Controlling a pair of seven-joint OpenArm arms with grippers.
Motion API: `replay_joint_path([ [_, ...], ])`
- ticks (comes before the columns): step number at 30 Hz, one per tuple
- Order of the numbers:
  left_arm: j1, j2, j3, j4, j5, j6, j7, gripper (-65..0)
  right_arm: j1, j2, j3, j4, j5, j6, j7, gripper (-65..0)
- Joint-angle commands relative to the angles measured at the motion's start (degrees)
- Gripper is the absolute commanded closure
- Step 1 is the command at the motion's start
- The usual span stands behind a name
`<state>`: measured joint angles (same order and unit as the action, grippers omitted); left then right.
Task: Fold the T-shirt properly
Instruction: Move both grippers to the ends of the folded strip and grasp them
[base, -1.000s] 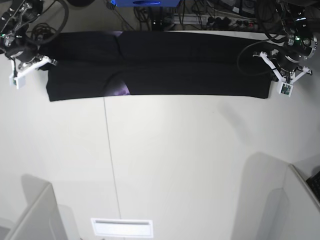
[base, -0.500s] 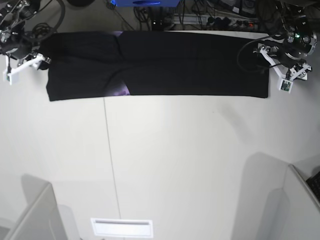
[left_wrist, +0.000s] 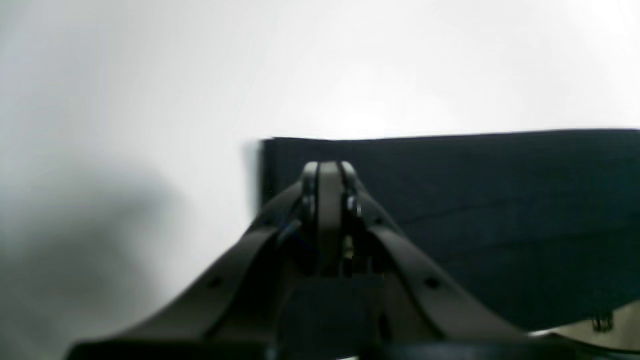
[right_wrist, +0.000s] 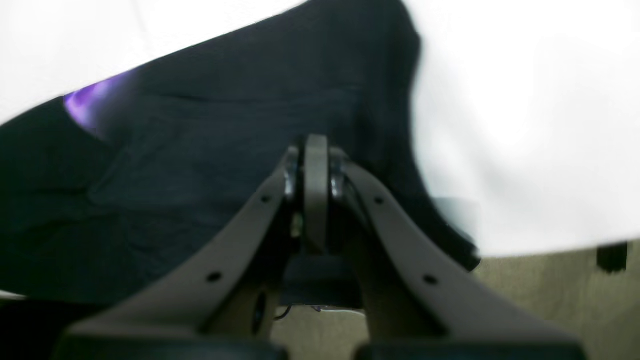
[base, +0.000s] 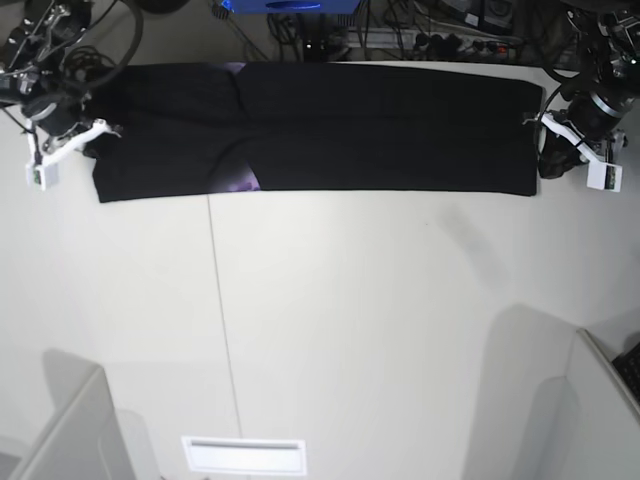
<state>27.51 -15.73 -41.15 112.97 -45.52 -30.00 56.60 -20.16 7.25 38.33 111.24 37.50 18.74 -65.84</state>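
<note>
T-shirt (base: 330, 130), no legible writing, purple mark (base: 243, 182); left gripper (left_wrist: 327, 167) and right gripper (right_wrist: 315, 142) both clenched, empty.

Both wrist views blurred; T-shirt (left_wrist: 475, 210) cut off at right.

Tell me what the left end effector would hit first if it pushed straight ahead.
Probably the T-shirt: the shut left end effector points over its end edge, with white table beyond. Depth is unclear.

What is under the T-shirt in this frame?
The T-shirt lies in a long folded band on the white table, bare along its near edge. Anything between its layers or beneath it is covered.
</note>
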Motion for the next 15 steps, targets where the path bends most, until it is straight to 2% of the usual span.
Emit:
replay_joint_path([
  [1, 0.2, -0.5, 0.1, 0.5, 0.3, 0.0, -1.1, 0.0, 0.2, 0.7, -0.7, 0.8, 0.6, 0.4, 0.8, 0.0],
  [4, 0.3, 2.1, 1.4, 0.4, 6.7, 0.0, -1.3, 0.0, 0.3, 0.7, -3.9, 0.7, -2.3, 0.3, 0.9, 0.0],
  [10, -0.6, 7.5, 5.8, -0.2, 23.0, -0.4, -1.5, 0.0, 0.6, 0.0, -12.9, -2.4, -20.7, 0.6, 6.6, 0.0],
  [13, -0.6, 7.9, 7.6, -2.0, 26.9, -0.1, -5.0, 0.0, 0.8, -1.5, -13.8, -7.9, -25.0, 0.6, 9.3, 0.0],
  [15, -0.6, 7.9, 9.6, -4.3, 28.6, 0.0, -7.7, 0.0, 1.8, -1.4, -13.9, -12.1, -25.5, 0.6, 11.5, 0.0],
])
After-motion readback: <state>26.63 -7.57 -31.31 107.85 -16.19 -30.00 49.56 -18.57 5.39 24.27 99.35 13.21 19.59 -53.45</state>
